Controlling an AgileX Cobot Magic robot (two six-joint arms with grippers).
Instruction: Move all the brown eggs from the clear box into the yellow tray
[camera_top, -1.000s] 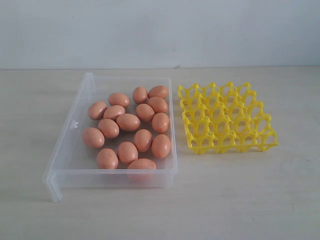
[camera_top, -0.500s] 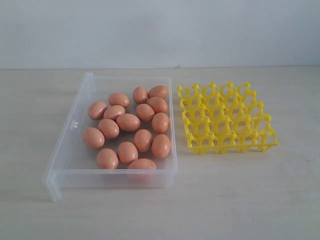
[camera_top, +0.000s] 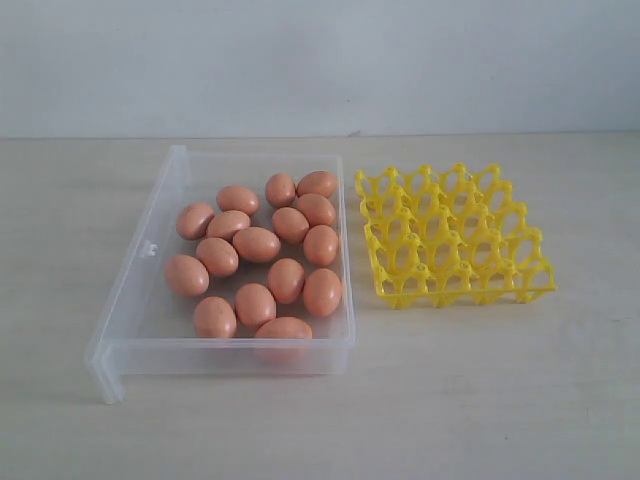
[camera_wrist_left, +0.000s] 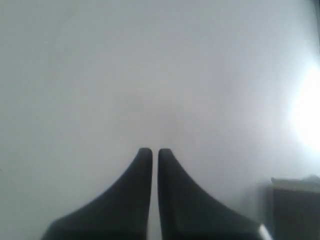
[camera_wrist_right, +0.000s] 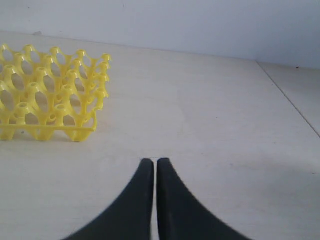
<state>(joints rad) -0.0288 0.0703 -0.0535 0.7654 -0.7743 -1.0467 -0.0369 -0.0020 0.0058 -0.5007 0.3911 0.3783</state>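
Observation:
Several brown eggs (camera_top: 257, 244) lie loose in the clear box (camera_top: 140, 290) at the left of the table. The yellow tray (camera_top: 450, 236) stands just right of the box with no eggs in its cups. Neither arm shows in the exterior view. My right gripper (camera_wrist_right: 155, 161) is shut and holds nothing; it hovers over bare table with the yellow tray (camera_wrist_right: 50, 95) a short way off. My left gripper (camera_wrist_left: 154, 150) is shut too, with nothing in it, and faces a blank pale surface.
The pale wooden table (camera_top: 500, 400) runs back to a white wall (camera_top: 320, 60). A seam or table edge (camera_wrist_right: 290, 102) crosses the right wrist view. A dark object (camera_wrist_left: 295, 205) sits at one corner of the left wrist view.

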